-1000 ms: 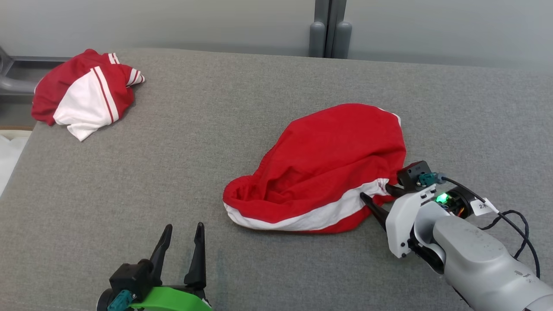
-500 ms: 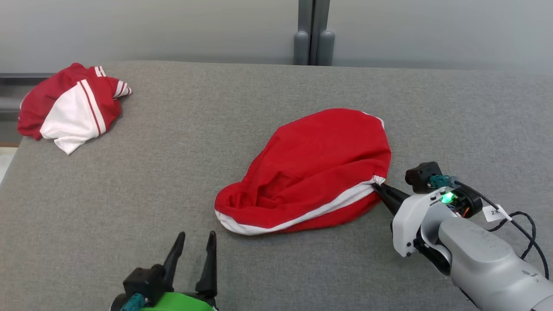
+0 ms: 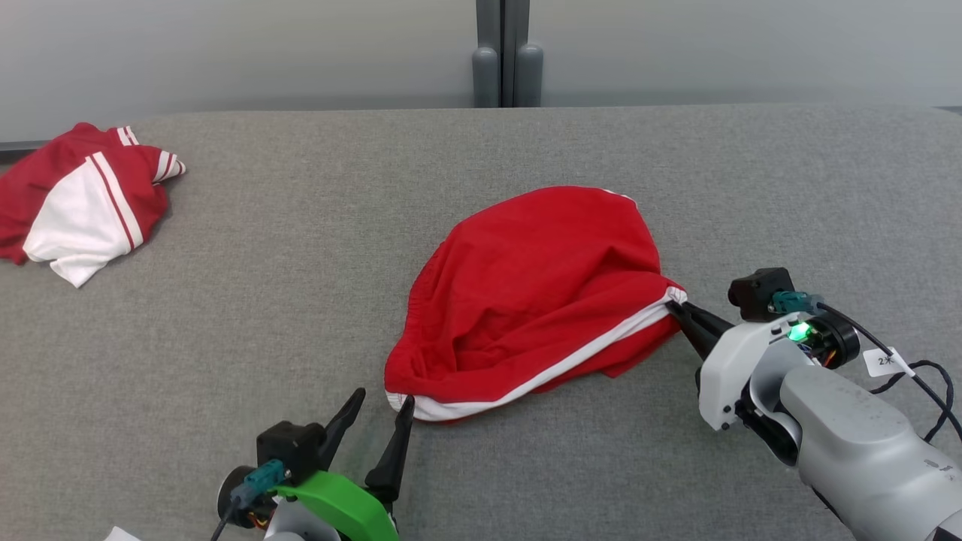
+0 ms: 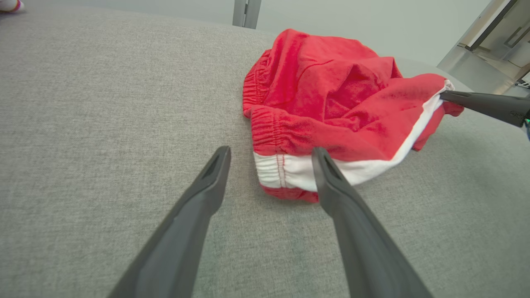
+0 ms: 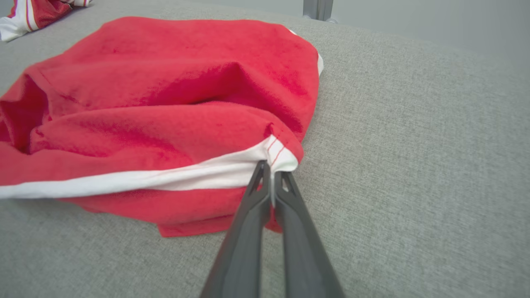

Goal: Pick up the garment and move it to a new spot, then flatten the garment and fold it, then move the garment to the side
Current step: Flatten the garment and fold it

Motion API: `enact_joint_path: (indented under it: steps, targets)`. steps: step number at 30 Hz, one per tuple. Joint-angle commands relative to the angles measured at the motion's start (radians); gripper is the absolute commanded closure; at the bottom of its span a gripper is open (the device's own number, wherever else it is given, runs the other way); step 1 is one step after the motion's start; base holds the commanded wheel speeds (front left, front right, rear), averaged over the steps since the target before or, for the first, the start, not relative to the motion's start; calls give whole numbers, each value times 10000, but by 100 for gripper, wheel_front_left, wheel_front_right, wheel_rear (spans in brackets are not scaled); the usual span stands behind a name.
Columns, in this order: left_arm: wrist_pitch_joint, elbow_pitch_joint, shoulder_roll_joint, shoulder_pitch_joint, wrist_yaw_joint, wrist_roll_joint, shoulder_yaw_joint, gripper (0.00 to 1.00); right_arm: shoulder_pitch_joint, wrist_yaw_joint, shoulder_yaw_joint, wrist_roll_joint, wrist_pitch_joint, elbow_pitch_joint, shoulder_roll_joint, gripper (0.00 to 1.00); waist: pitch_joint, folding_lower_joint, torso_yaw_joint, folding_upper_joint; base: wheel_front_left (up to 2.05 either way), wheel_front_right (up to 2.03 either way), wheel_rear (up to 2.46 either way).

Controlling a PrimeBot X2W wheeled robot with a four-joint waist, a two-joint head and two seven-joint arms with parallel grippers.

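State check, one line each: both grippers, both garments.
right gripper: shut on the white-striped hem corner of the red shorts.
left gripper: open, tips at the shorts' waistband end, contact unclear.
red shorts: crumpled on the grey cushion, white stripe drawn taut toward the pinched corner.
red-and-white shirt: bunched at the far left, untouched.

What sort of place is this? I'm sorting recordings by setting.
Probably a lab or test room rather than a home: a wide grey fabric-covered surface, a bare pale wall with a grey post behind it, plus a red garment with a white stripe and a red-and-white jersey lying on it.
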Motion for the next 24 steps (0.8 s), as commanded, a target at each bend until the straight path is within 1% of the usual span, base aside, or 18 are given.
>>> enact_joint_path:
  steps: [1,5,6,8,10,11,12,13,14,15,16,17,18,24]
  targets:
    - [-7,127,198,-324,-45,-287,-222,0,-153,-14,23,31,-49,52,-55,100,119,0,-73,0,0,0,0]
    - [-9,470,559,-832,-45,-1106,-1084,0,-239,-14,111,30,-39,84,4,100,266,0,-143,0,0,0,0]
    - [-7,499,668,-991,-45,-1414,-1470,0,-290,-14,146,38,-21,85,16,100,317,0,-162,0,0,0,0]
    - [-7,393,864,-1200,-45,-1923,-2082,0,-348,-14,189,48,-17,90,26,100,383,0,-183,0,0,0,0]
    - [-9,221,1086,-1394,-45,-2362,-2406,0,-376,-14,219,66,-31,101,17,100,442,0,-185,0,0,0,0]
    - [-9,112,1168,-1448,-45,-2494,-2519,6,-386,-14,234,69,-37,108,13,100,467,0,-186,0,0,0,0]
    - [-9,24,1229,-1483,-45,-2648,-2623,24,-406,-14,251,80,-48,120,8,100,491,0,-186,0,0,0,0]
    - [-9,-65,1272,-1513,-45,-2720,-2687,39,-430,-14,258,95,-58,130,6,100,507,0,-185,0,0,0,0]
    - [-9,-222,1307,-1554,-45,-2796,-2751,58,-457,-14,264,104,-72,138,5,100,525,0,-186,0,0,0,0]
    - [-9,-343,1346,-1566,-45,-2875,-2793,65,-472,-16,270,107,-78,146,7,100,537,0,-186,0,0,0,0]
    - [-9,-439,1414,-1566,-45,-2937,-2865,87,-479,-14,275,120,-94,158,10,100,549,0,-186,0,0,0,0]
    - [-7,-476,1464,-1559,-45,-2972,-2943,95,-479,-14,279,145,-94,169,12,100,558,0,-186,0,0,0,0]
    - [-9,-493,1493,-1551,-45,-3046,-3083,100,-486,-14,283,164,-103,181,17,100,570,0,-187,0,0,0,0]
    - [-9,-228,1604,-1754,-46,-3411,-3751,100,-558,-16,301,244,-155,248,56,100,628,0,-220,0,0,0,0]
